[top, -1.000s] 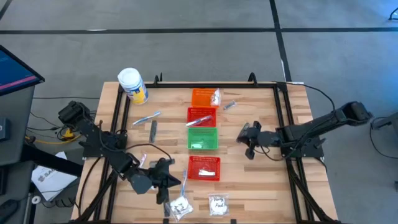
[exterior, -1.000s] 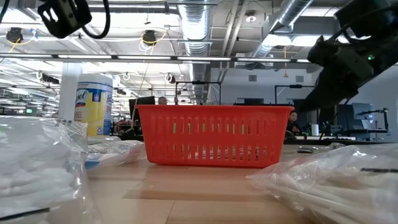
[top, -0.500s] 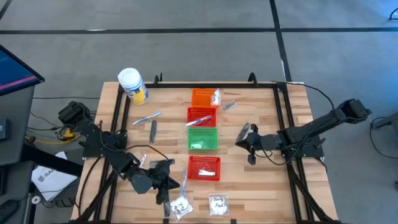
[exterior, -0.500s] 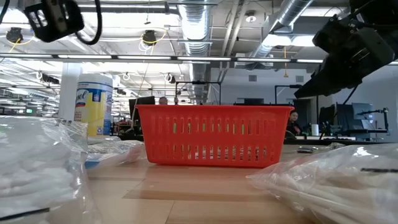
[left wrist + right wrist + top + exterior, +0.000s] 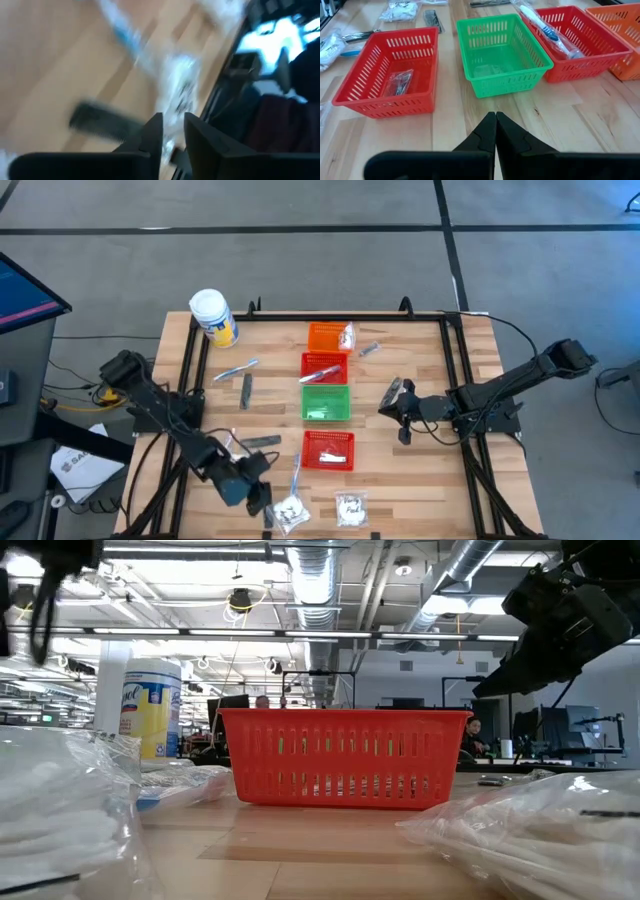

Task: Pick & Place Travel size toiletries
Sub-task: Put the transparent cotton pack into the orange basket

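Left hand [image 5: 258,498] slightly spread above sachet [image 5: 290,511], right hand [image 5: 392,402] pressed together beside green basket [image 5: 326,402]

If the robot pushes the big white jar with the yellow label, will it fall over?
Maybe. The jar stands upright near the table's far left corner and looks taller than wide, so a high push might tip it. It's round, so once down it would probably roll. A low push would likely just slide it.

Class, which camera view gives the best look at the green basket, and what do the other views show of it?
The right wrist view: the green basket fills the middle, mesh walls and floor plainly visible between two red baskets. The high view shows it small from above, in the basket column. In the low view it is hidden behind a red basket; the blurred left wrist view misses it.
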You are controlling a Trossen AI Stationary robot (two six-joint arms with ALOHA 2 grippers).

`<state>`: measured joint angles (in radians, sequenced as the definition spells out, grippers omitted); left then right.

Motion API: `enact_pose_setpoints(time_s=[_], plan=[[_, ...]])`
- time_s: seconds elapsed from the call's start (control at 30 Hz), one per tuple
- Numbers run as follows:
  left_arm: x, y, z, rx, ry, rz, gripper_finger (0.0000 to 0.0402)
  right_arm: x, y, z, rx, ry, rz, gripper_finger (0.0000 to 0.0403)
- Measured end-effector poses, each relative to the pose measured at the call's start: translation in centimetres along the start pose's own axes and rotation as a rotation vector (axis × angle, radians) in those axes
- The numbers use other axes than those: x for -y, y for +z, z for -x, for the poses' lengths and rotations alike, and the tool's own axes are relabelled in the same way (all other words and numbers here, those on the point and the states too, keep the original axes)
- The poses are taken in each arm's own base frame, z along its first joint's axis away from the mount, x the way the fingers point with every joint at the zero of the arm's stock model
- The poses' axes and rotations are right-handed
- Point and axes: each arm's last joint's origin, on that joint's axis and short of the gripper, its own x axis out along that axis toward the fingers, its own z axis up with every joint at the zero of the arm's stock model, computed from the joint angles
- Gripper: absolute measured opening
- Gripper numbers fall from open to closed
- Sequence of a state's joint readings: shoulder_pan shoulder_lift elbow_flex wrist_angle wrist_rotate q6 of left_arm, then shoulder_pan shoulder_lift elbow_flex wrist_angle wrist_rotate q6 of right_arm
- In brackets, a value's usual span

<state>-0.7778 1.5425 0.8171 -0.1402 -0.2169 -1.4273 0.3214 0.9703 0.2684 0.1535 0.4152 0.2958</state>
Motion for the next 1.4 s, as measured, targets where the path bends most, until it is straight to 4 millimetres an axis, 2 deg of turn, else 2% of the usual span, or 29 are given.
enact_pose_setpoints(time_s=[0.23,0.43,0.6,0.77,1.03,1.3,1.4], plan=[[-0.4,-1.1,-2.8,-0.121,-0.009,0.015,0.0138,0.0,0.1,0.0,0.006,0.001,-0.003,0.0],[-0.5,-0.8,-3.0,-0.105,-0.009,-0.026,0.0186,0.0,0.1,0.0,0.008,0.001,-0.004,0.0],[-0.6,0.1,-3.2,-0.085,-0.005,-0.071,0.021,0.0,0.1,0.0,0.008,0.002,-0.004,0.0],[-0.7,0.5,-3.3,-0.071,-0.002,-0.102,0.0216,0.0,0.1,0.0,0.007,0.002,-0.003,0.0],[-0.7,0.2,-3.6,-0.076,-0.01,-0.108,0.0215,0.0,0.1,0.0,0.008,0.002,-0.003,0.0],[-1.3,-0.3,-6.0,-0.134,-0.032,-0.109,0.0211,0.0,0.1,0.0,0.008,0.001,-0.004,0.0],[-1.4,-0.5,-6.3,-0.156,-0.035,-0.106,0.021,0.0,0.1,0.0,0.008,0.001,-0.004,0.0]])
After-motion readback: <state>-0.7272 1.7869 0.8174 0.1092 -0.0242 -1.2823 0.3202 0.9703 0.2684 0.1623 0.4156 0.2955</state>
